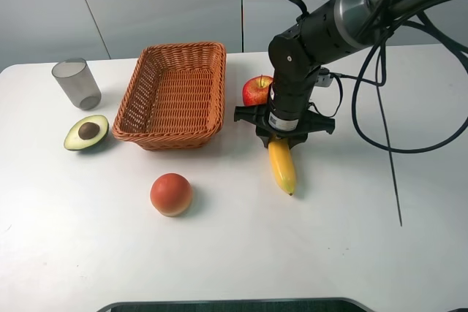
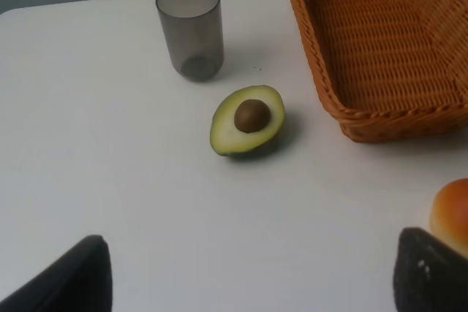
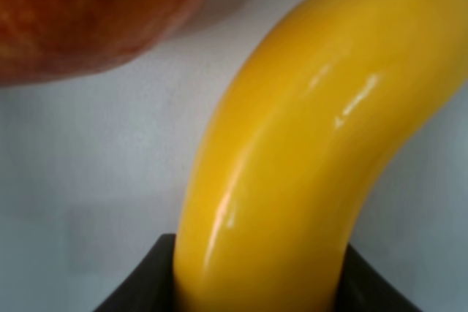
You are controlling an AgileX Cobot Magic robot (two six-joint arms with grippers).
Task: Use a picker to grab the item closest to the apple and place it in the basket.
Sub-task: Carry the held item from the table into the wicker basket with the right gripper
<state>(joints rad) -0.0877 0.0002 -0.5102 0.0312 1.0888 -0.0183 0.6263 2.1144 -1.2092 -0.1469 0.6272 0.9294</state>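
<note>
Exterior high is showing the right pincer (image 1: 281,137) reaching down onto the far end of the banana (image 1: 284,169). The banana is lying on the white bench (image 1: 314,253) just in front of the apple (image 1: 256,90), close to it, with its near tip pointing away from the apple. In the right wrist view, dark fingers (image 3: 369,286) are pressing against both sides of the yellow peel, so this pincer is clenching the banana, and the apple's red skin is showing just beyond it.

The wicker basket (image 1: 175,139) is sitting to the left of the apple. A halved avocado (image 1: 86,132) is lying cut face up with its pit showing, left of the basket, and a grey tumbler (image 1: 76,83) is standing upright behind it. A round orange-red fruit (image 1: 171,194) is resting in front of the basket.

In the left wrist view, the left pincer (image 2: 252,283) is hanging released above the bench, its two dark tips standing wide apart and facing the avocado.
</note>
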